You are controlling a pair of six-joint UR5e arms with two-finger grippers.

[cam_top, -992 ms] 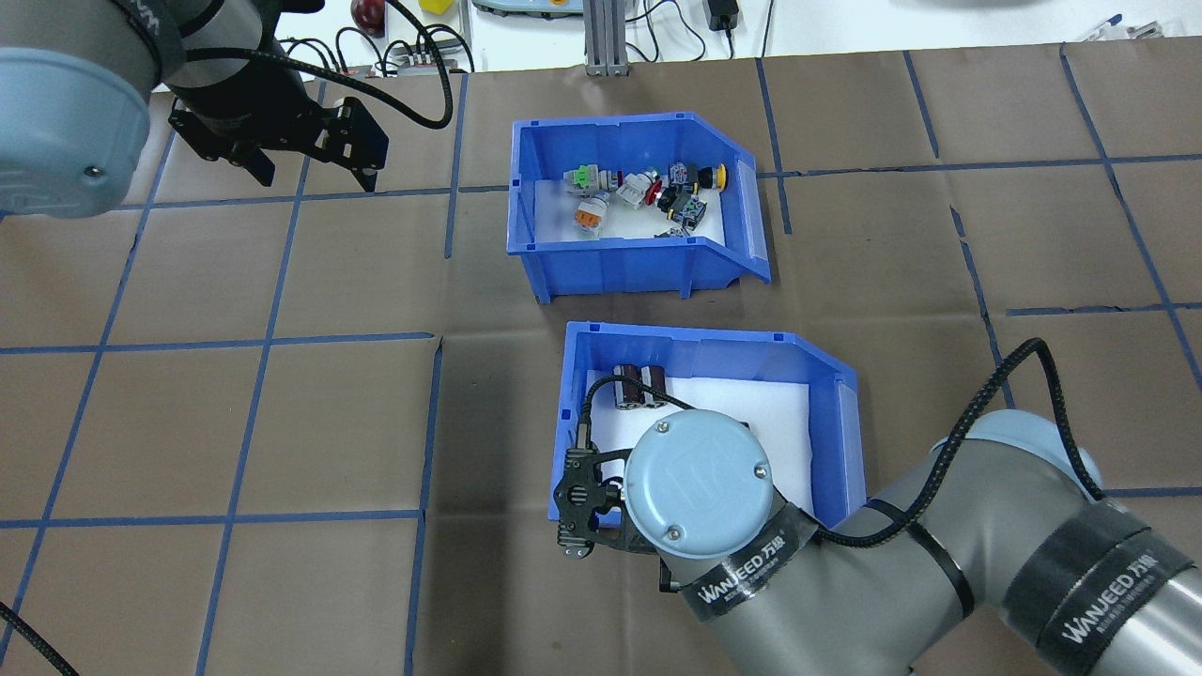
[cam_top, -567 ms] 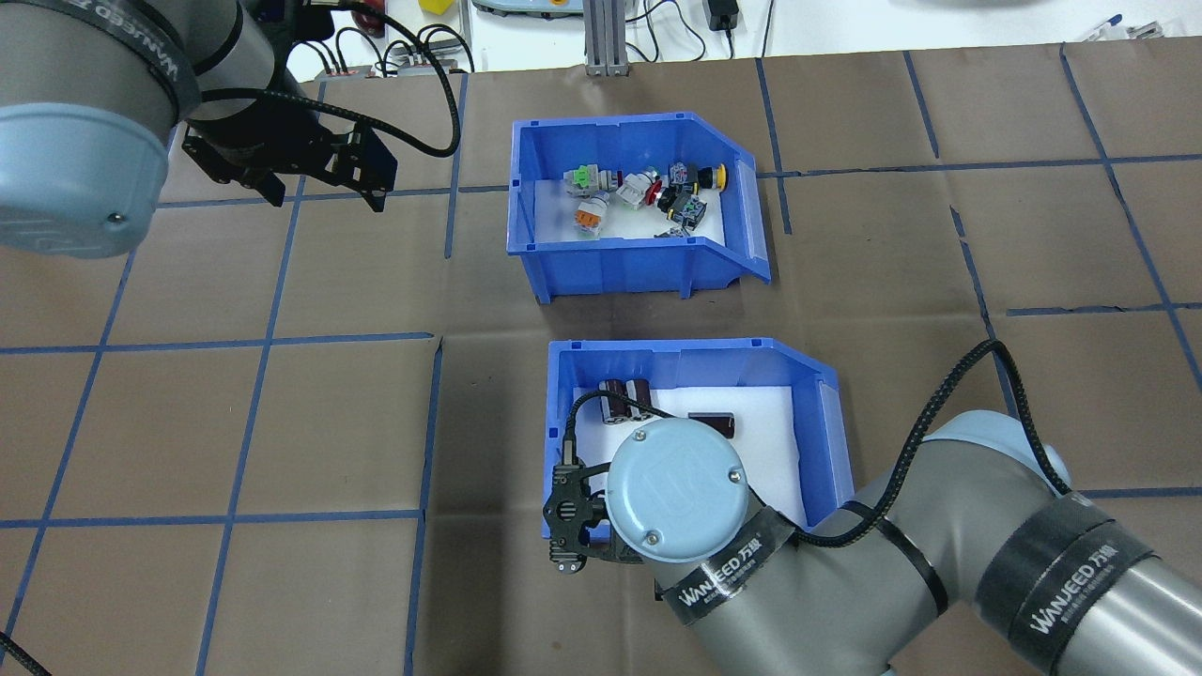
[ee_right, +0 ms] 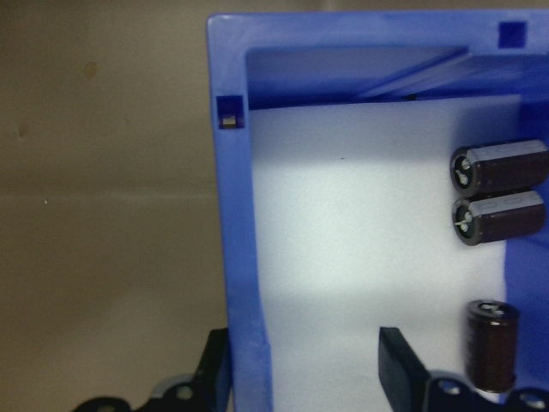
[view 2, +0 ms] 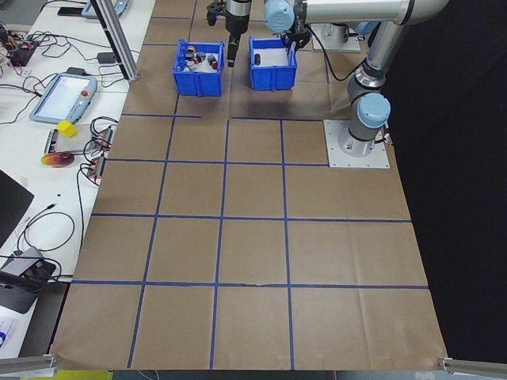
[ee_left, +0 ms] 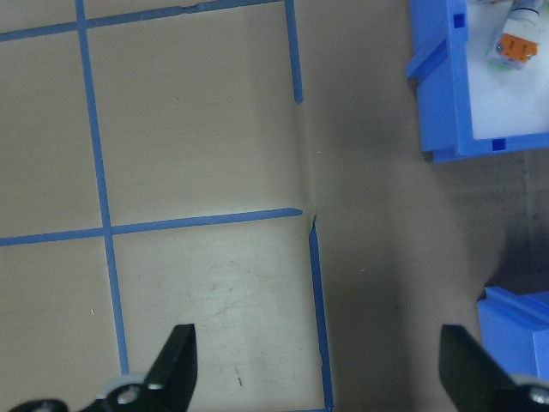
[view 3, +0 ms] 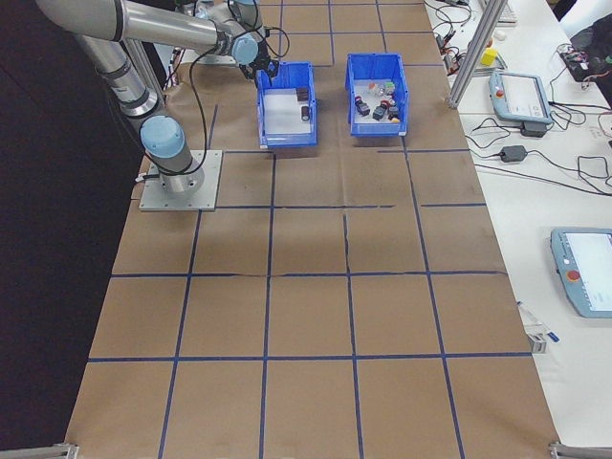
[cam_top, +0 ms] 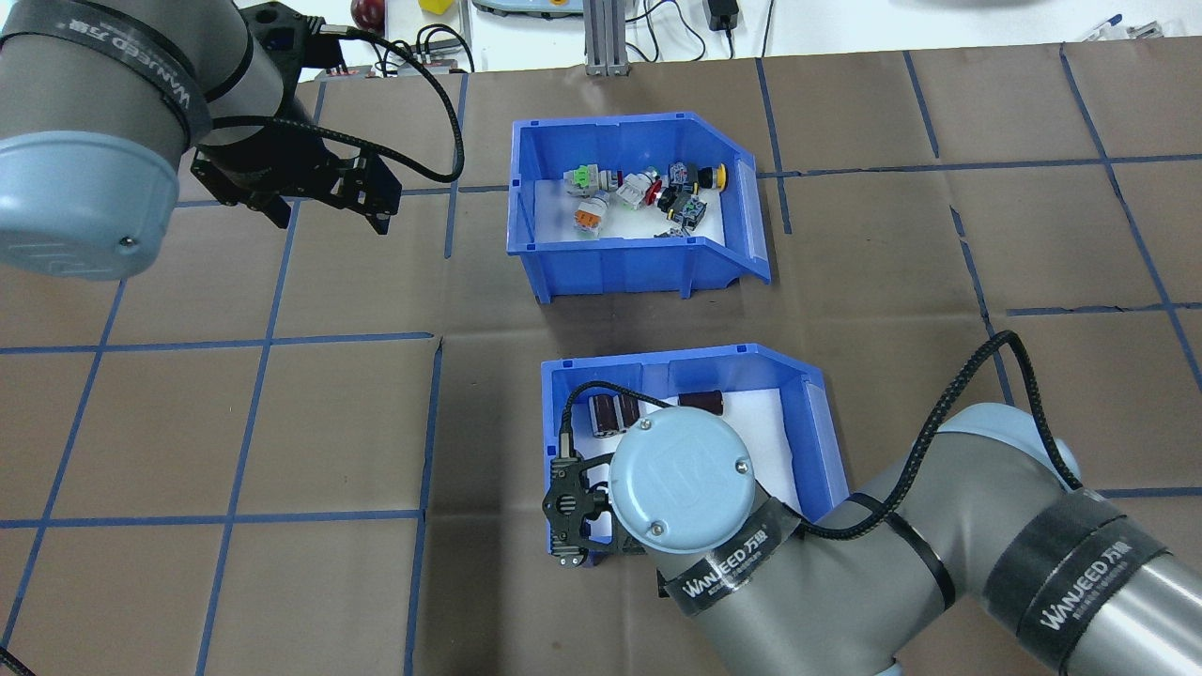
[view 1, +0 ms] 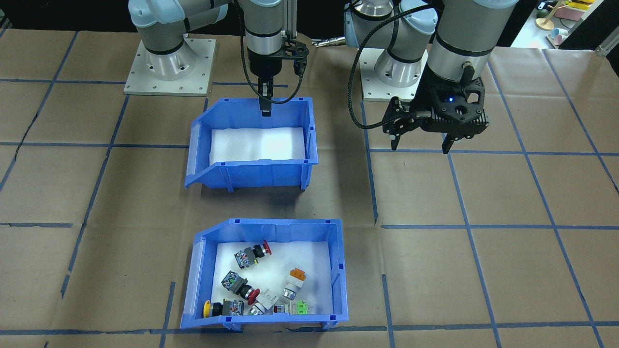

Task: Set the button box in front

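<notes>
The button box (cam_top: 624,253) lies crosswise, sloped end right.

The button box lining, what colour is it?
White; the button box shows it best in the front-facing view.

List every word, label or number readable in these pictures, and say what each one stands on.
"WANJEED 万联" on the black band round the right arm's wrist, overhead view; the Chinese characters are small, so that reading is uncertain.
"WANJEED 万" on the black band further up the right arm.
"WANJEED" on the black band round the left arm.
The embossed mark on the right arm's round pale-blue joint cap is too faint to read.
</notes>
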